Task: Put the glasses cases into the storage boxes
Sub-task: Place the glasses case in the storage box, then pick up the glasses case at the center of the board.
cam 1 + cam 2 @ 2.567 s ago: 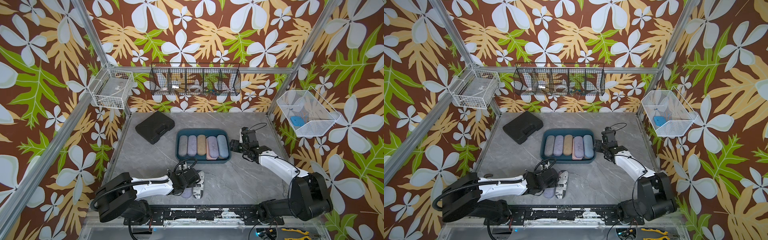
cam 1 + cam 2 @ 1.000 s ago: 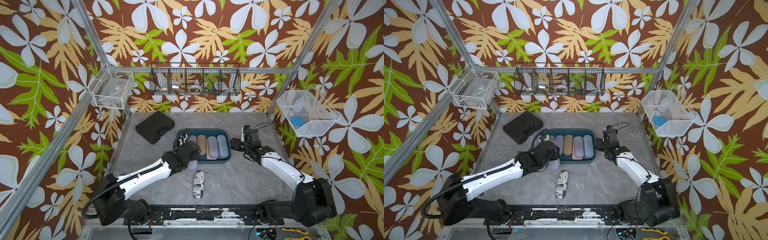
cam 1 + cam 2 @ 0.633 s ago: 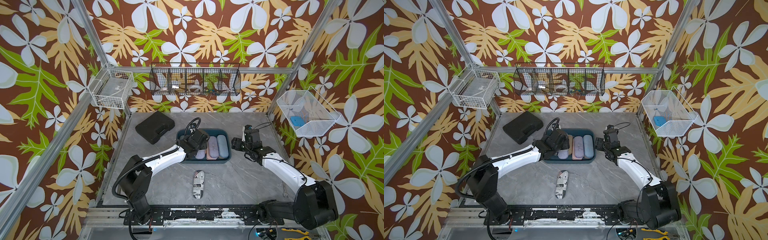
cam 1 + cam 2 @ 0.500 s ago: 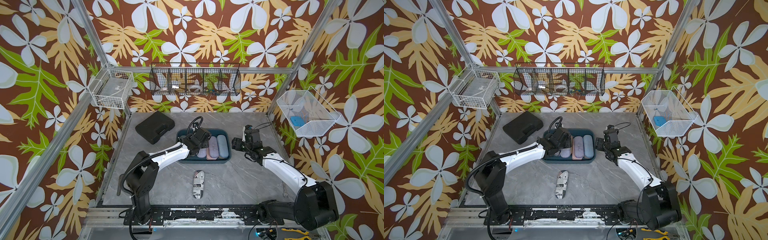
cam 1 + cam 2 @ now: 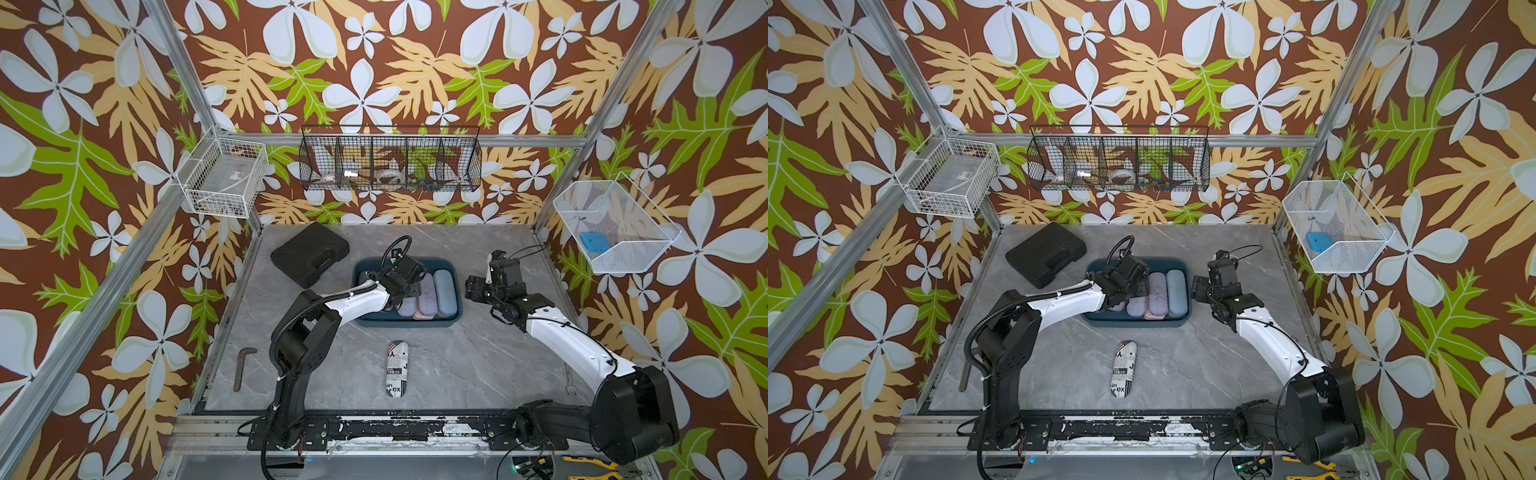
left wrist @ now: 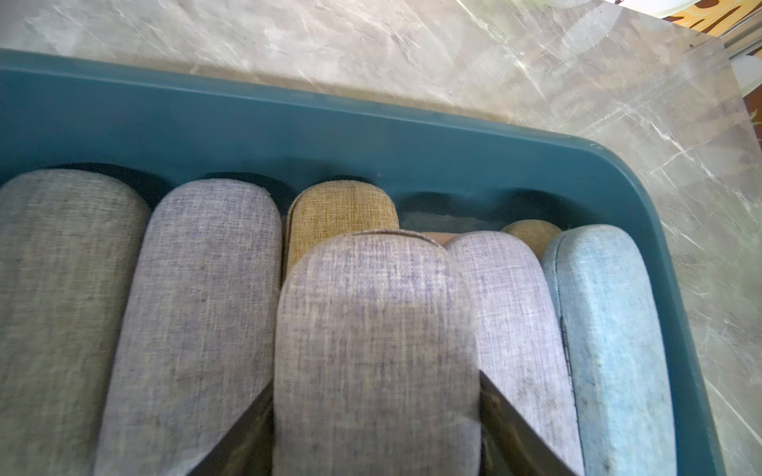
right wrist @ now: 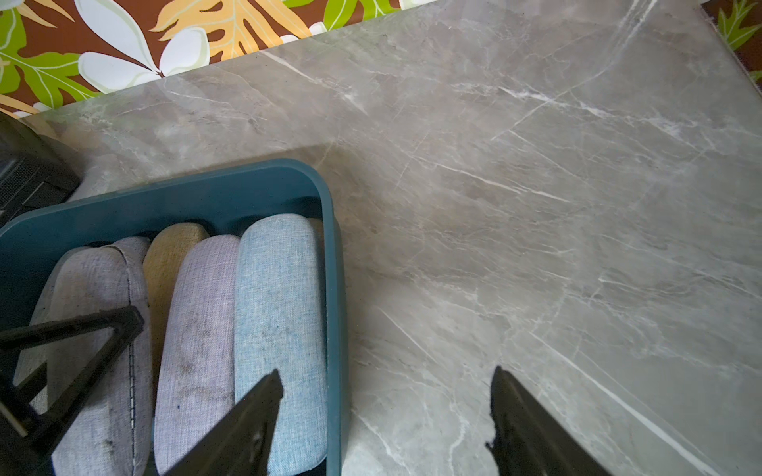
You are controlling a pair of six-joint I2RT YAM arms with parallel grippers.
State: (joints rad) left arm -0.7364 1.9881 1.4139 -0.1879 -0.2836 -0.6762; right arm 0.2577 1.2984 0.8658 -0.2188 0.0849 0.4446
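Left hand (image 6: 375,428) grips lavender-grey fabric glasses case (image 6: 375,329) over other cases (image 6: 198,309) in dark teal plastic tub (image 6: 371,144). Right hand (image 7: 383,412) wide, empty, beside tub. Newspaper-print oblong case (image 5: 397,369) lies on grey marble desk (image 7: 536,206).

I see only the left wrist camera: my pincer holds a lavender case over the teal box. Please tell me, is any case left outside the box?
Observer: Yes, one. The newspaper-print case lies on the table, in front of the teal box and apart from it.
Operator: Is the right pincer close to my lavender case?
Observer: No. The right pincer hovers open near the box's right wall and holds nothing.
Operator: Is something else lying near the box?
Observer: A black moulded case lies behind the box, to its left.
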